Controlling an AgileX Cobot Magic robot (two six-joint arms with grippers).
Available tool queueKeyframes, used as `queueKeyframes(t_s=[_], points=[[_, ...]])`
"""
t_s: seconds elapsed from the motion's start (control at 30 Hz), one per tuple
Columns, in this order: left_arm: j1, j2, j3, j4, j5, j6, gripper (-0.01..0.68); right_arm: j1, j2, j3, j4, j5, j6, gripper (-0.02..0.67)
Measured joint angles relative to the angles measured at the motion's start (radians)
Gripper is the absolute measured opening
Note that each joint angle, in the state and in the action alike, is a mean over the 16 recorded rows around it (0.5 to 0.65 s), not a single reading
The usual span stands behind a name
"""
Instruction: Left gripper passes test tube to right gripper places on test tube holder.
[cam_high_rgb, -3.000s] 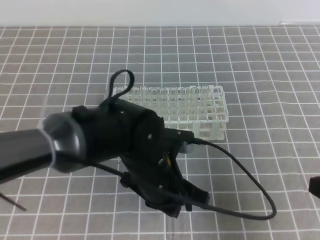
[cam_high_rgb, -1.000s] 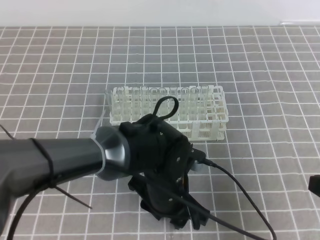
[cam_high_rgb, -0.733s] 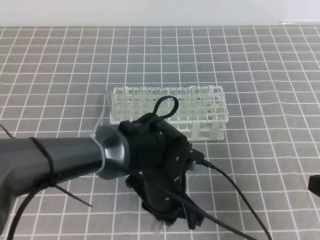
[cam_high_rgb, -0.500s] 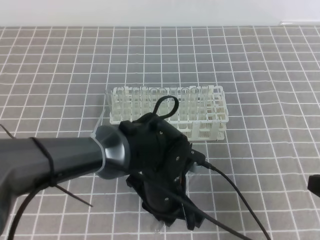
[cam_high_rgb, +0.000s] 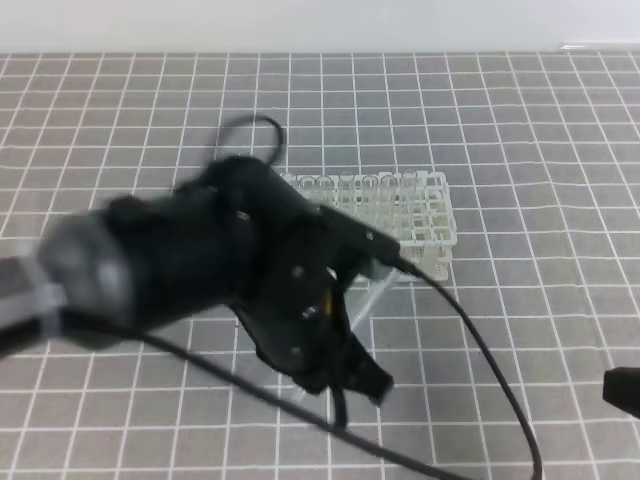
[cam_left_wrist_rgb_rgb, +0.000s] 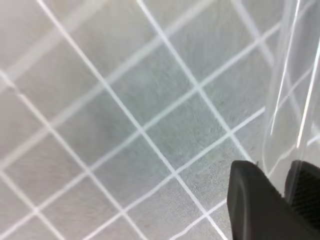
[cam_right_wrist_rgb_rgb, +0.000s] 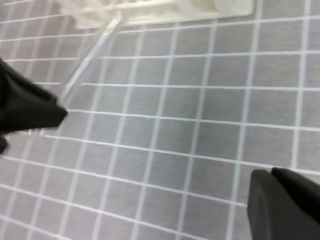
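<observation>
My left gripper (cam_high_rgb: 362, 378) hangs low over the mat in front of the test tube holder (cam_high_rgb: 425, 215), its arm blurred. In the left wrist view its fingers (cam_left_wrist_rgb_rgb: 250, 200) are shut on the clear test tube (cam_left_wrist_rgb_rgb: 290, 75). The tube (cam_high_rgb: 370, 297) slants up from the gripper towards the holder's front. In the right wrist view the same tube (cam_right_wrist_rgb_rgb: 90, 57) runs from a black left finger (cam_right_wrist_rgb_rgb: 30, 112) up to the holder (cam_right_wrist_rgb_rgb: 150, 10). My right gripper (cam_right_wrist_rgb_rgb: 280, 192) sits shut and empty at the lower right, far from the tube, and only its edge (cam_high_rgb: 625, 388) shows in the high view.
The white holder holds several upright tubes in its back rows. A black cable (cam_high_rgb: 480, 350) loops from the left gripper across the mat to the front right. A grey mat with a white grid covers the table.
The left gripper has closed on the tube and lifted it off the mat, swinging up and left. The right gripper has stayed at the lower right.
</observation>
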Motion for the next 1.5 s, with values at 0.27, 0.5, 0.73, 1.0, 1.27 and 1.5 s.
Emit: queueKeyframes(t_s=[0.27,0.5,0.73,1.0,1.27,1.5], points=[[0.035,-0.206,0.101,0.081,-0.046,-0.018,0.052,0.014,0.034,-0.103,0.051,0.078,-0.007,-0.013],[0.112,-0.413,0.316,0.094,-0.212,-0.043,0.04,0.112,0.126,-0.19,0.088,0.074,-0.016,-0.013],[0.174,-0.585,0.554,0.042,-0.503,-0.056,0.016,0.311,0.277,-0.283,0.07,-0.002,-0.018,-0.013],[0.185,-0.638,0.726,-0.019,-0.87,-0.055,0.045,0.52,0.407,-0.382,-0.04,-0.156,-0.017,-0.013],[0.176,-0.59,0.792,-0.029,-1.126,-0.056,0.063,0.671,0.369,-0.319,-0.178,-0.475,-0.029,-0.013],[0.14,-0.532,0.797,0.033,-1.255,-0.056,0.069,0.804,0.273,-0.14,-0.228,-0.856,-0.043,-0.013]])
